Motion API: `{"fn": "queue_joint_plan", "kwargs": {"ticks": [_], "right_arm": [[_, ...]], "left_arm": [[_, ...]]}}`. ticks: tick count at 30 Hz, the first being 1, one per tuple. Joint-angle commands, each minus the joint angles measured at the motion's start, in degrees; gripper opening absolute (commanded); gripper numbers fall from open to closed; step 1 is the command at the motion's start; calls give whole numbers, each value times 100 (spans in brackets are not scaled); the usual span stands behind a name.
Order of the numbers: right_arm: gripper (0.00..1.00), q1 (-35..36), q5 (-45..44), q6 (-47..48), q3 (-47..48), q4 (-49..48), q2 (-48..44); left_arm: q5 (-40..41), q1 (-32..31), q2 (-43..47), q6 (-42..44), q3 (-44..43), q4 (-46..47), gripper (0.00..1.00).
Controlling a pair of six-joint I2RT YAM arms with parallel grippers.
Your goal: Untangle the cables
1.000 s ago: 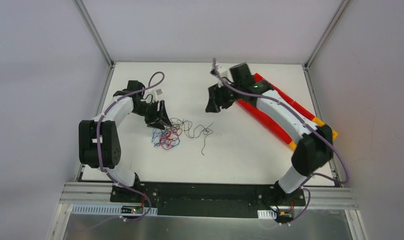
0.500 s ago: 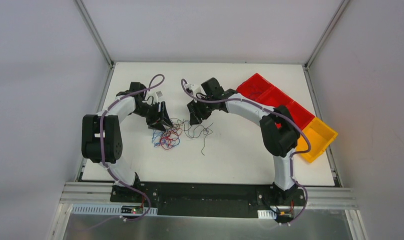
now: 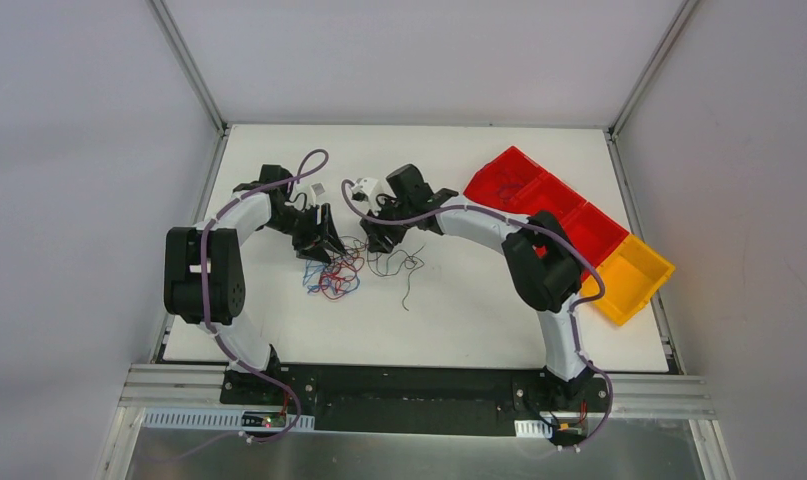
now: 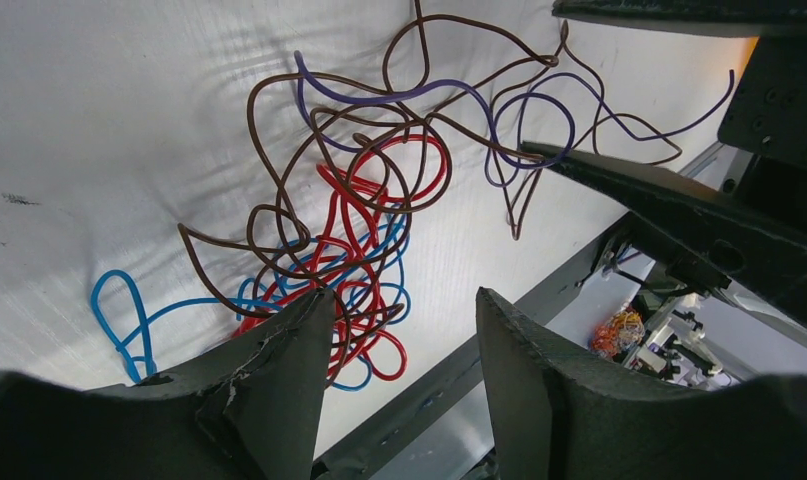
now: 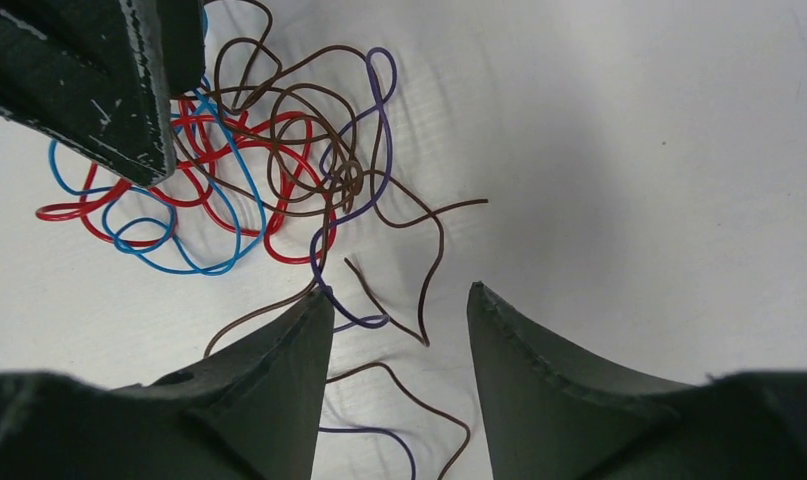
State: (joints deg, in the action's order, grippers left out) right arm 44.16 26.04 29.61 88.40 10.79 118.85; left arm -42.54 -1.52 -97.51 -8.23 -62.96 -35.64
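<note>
The cables (image 3: 351,264) lie as a loose tangle of thin red, blue, brown and purple wires on the white table, left of centre. My left gripper (image 3: 321,246) is open at the tangle's upper left edge; in its wrist view (image 4: 401,300) the red and blue loops (image 4: 351,262) lie just past its left finger. My right gripper (image 3: 375,240) is open at the tangle's upper right side; in its wrist view (image 5: 399,296) brown and purple strands (image 5: 379,318) lie on the table between its fingers. Neither gripper holds a wire.
Red bins (image 3: 539,195) and a yellow bin (image 3: 631,278) stand in a row at the right rear. A brown and a purple strand (image 3: 409,292) trail toward the table's middle. The left gripper's finger (image 5: 99,70) shows in the right wrist view.
My right arm has moved a little left and down at the tangle's right side. The left gripper has stayed at the tangle's upper left. The cables have not moved.
</note>
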Motion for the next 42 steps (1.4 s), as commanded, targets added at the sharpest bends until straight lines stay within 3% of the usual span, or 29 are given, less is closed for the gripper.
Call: {"fn": "queue_joint_plan", "kwargs": {"ticks": [1, 4, 7, 14, 22, 29, 37, 42], "right_arm": [[51, 112, 14, 504, 80, -440, 26], [33, 121, 36, 557, 68, -521, -14], [0, 127, 141, 646, -77, -579, -244], [0, -20, 225, 178, -555, -845, -1528], [0, -120, -62, -229, -591, -841, -2629], [0, -127, -318, -355, -117, -744, -2966], [0, -119, -387, -686, 932, -449, -3197], [0, -18, -689, -801, 1285, -319, -3264]], "left_arm": [[-71, -8, -6, -52, -86, -13, 55], [-203, 10, 40, -107, -49, 10, 56], [-390, 116, 131, -210, 0, 84, 57], [-774, 437, 867, -239, -5, 429, 67], [-1051, 425, 2038, -528, 376, 1575, 82], [-1012, -108, 2309, -597, 92, 2285, 85], [29, -987, 2076, -529, 53, 3506, 83], [529, -1319, 1314, -755, 4, 3814, 63]]}}
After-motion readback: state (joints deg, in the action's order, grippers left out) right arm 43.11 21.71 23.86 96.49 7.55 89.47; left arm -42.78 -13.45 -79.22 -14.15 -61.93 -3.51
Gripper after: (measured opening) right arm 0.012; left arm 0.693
